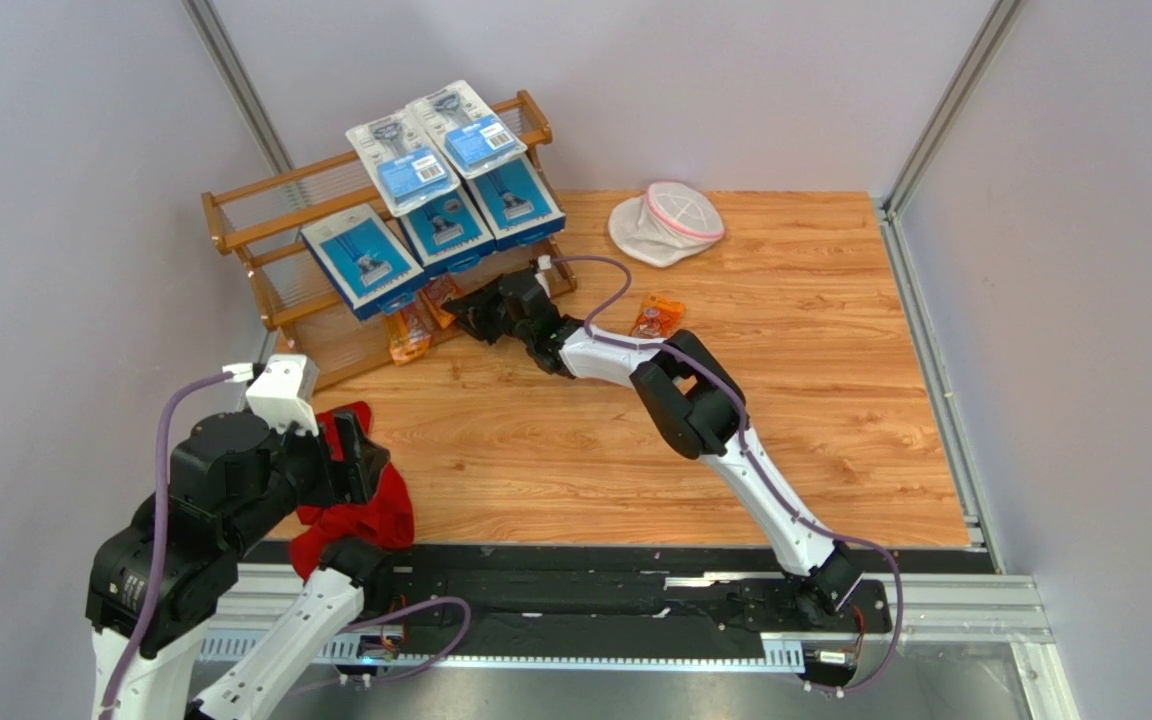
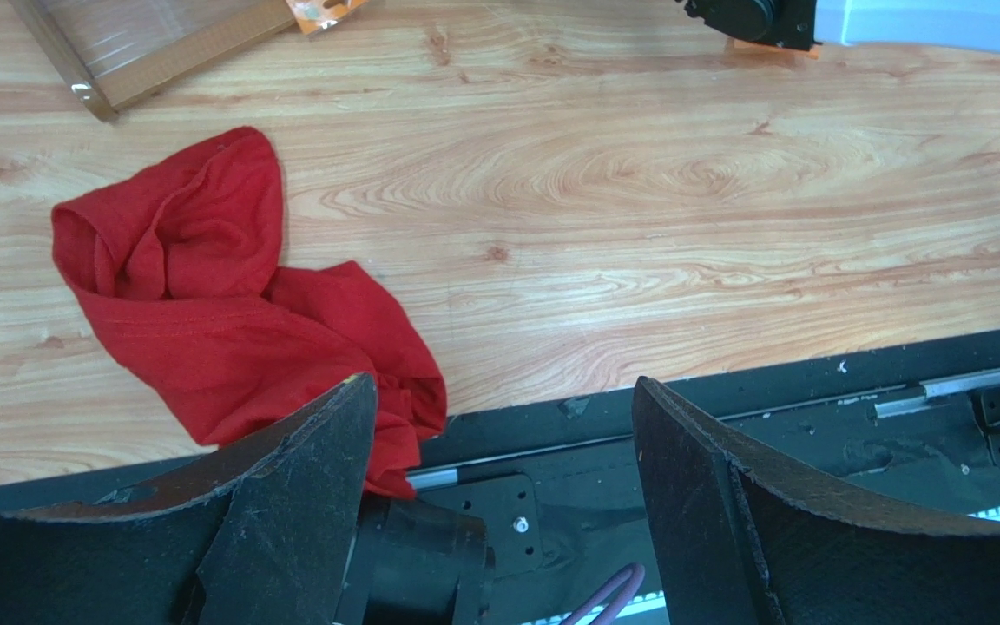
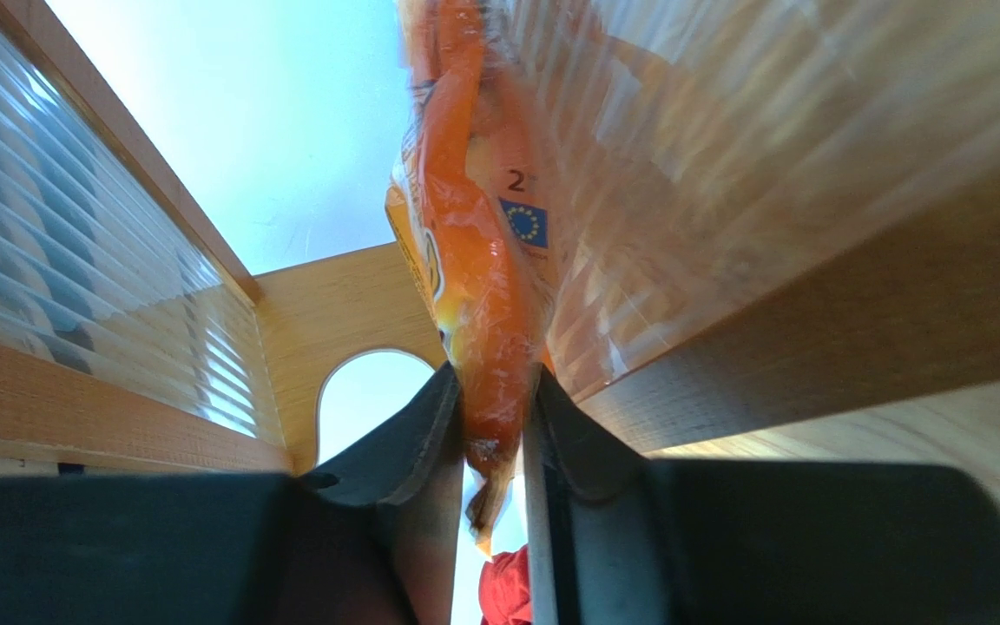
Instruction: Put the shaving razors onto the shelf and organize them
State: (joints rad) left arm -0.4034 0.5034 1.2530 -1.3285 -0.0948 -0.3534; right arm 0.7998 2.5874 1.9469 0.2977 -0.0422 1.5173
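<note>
Boxes (image 1: 444, 225) and blister packs (image 1: 440, 143) cover the shelf's (image 1: 237, 210) slats, so the right gripper (image 3: 499, 443), jaws narrow on an orange bag (image 3: 473, 287), holds it beneath them inside the shelf. The left gripper (image 2: 505, 456) hangs wide, empty, well off the shelf.

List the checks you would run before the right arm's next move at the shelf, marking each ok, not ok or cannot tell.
1. Held orange bag sits between the fingers of the right gripper: ok.
2. That bag is inside the shelf frame: ok.
3. Its weight is borne by the shelf: cannot tell.
4. Left gripper open, empty, away from the shelf: ok.
5. All razors shelved: not ok, a loose orange bag lies on the table.
</note>
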